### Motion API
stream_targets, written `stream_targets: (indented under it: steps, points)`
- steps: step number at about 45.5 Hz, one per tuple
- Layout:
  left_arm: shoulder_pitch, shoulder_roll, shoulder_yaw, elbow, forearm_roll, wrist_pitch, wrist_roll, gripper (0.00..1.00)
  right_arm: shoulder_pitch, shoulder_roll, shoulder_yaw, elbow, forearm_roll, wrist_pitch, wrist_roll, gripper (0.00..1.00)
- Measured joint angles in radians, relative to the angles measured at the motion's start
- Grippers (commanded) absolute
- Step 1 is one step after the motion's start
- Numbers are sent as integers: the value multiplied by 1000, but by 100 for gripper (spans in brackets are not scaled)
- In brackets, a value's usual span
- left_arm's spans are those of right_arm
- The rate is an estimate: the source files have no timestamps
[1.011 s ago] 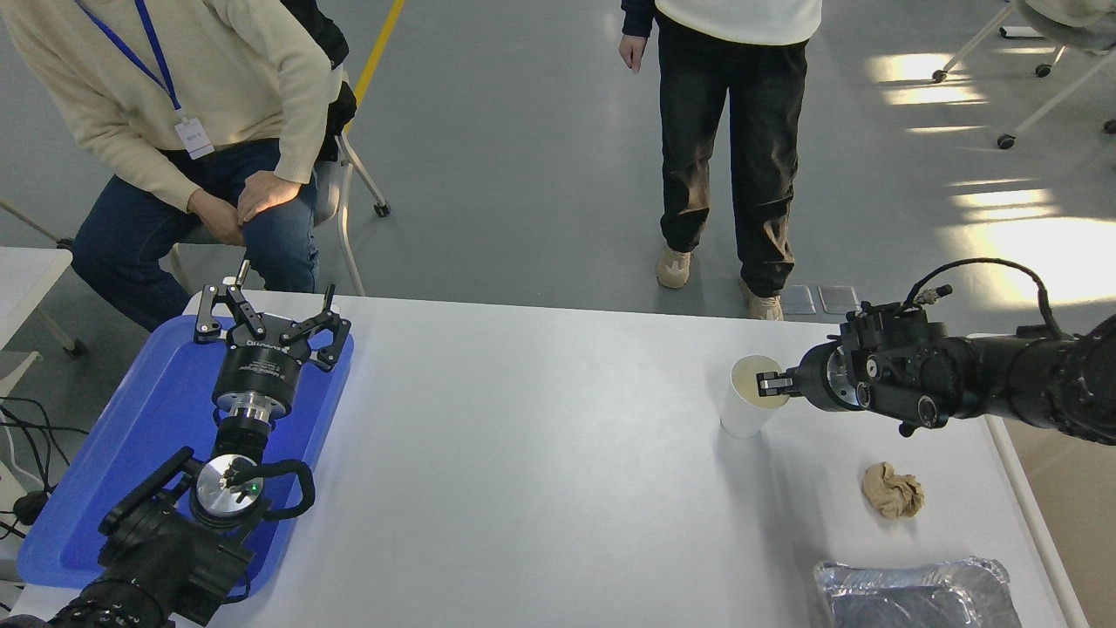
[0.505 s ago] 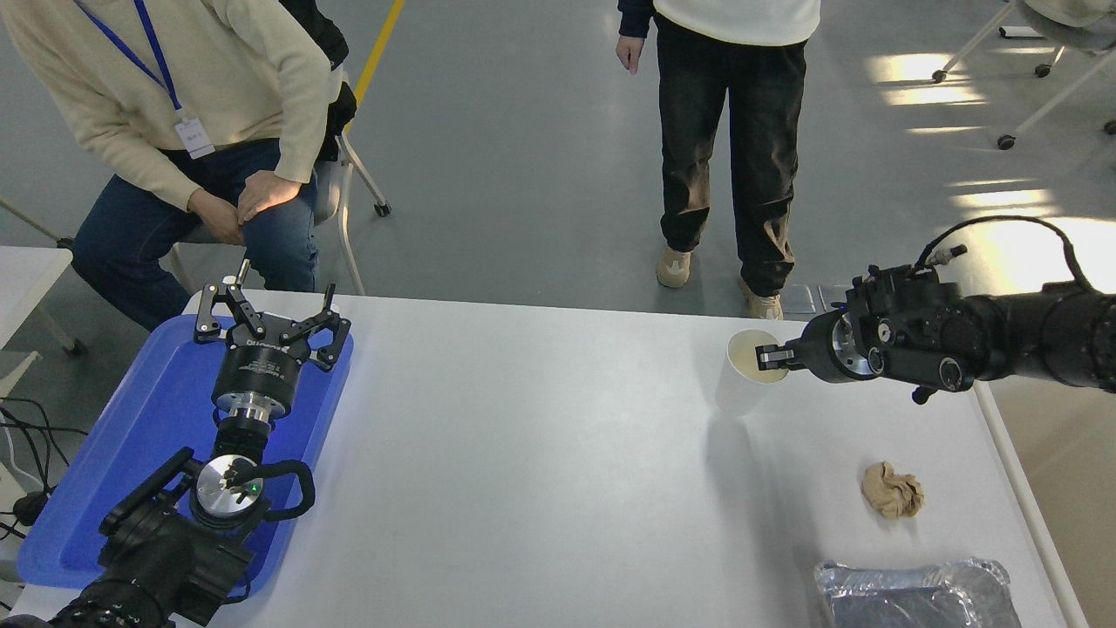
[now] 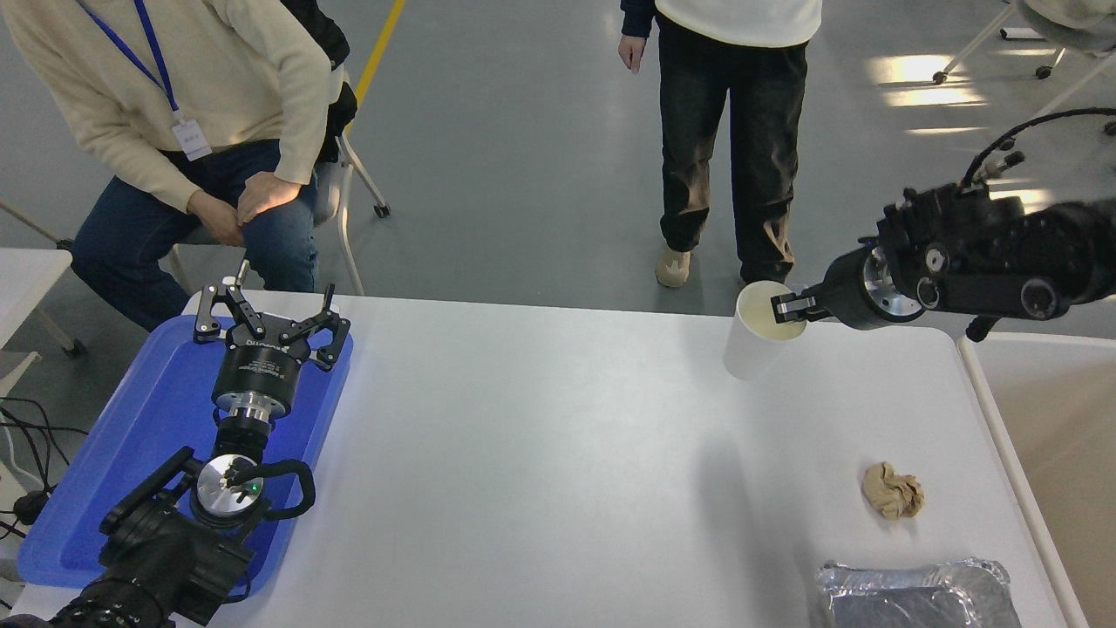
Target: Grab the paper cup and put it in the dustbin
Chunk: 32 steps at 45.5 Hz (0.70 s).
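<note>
White paper cup hangs clear above the far right of the table, tilted, its rim pinched by my right gripper, one finger inside the cream mouth and one outside. The dustbin sits just off the table's right edge, so I judge the step is the carry across: I should swing right at this height, keep the thin rim from slipping, and let go only once over the beige inside. My left gripper rests spread over the blue tray.
</note>
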Motion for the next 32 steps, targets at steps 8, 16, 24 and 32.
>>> stream_targets:
  steps: [8,16,24,32]
  points:
    - [0,0,0,0,0,0,0,100,101,-22,-16,71,1,53,0,0]
    - [0,0,0,0,0,0,0,100,194,-40,-25,116,3,114,0,0]
    - [0,0,0,0,0,0,0,100,261,-59,-30,136,6,175,-3,0]
    - [1,0,0,0,0,0,1,100,321,-79,-43,154,7,232,-7,0]
